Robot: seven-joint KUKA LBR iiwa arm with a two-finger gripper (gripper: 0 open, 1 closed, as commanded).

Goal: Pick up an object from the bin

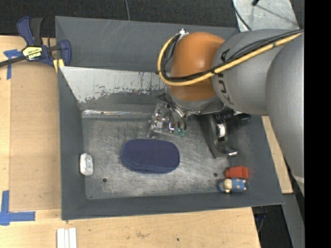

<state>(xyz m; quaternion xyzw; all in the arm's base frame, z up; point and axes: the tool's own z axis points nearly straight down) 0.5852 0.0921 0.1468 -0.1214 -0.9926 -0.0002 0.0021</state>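
Bin (71, 154) of grey metal holds a few loose things, placed here against the dark blue oval pad (150, 155) lying flat near the middle of its floor. Nearer the camera than the pad and well to its right, by the bin's near right corner, lies a small blue and yellow toy figure (231, 185), with a red block (238, 172) touching it on its far side. Level with the pad and well to its left, close to the left wall, sits a small whitish lump (86, 164).

Just beyond the pad's far edge, a little right of its middle, the claw (168, 121) hangs low over the bare floor, close to the pad; whether they touch cannot be told. Whether it is spread or pressed together cannot be told either, as the view shows only a tangle of metal parts there. Right of the pad and slightly farther back, a black elongated thing (221, 136) lies partly under the arm; its kind is unclear. The arm's orange cover (191, 61) rises above the claw, before the bin's back wall.
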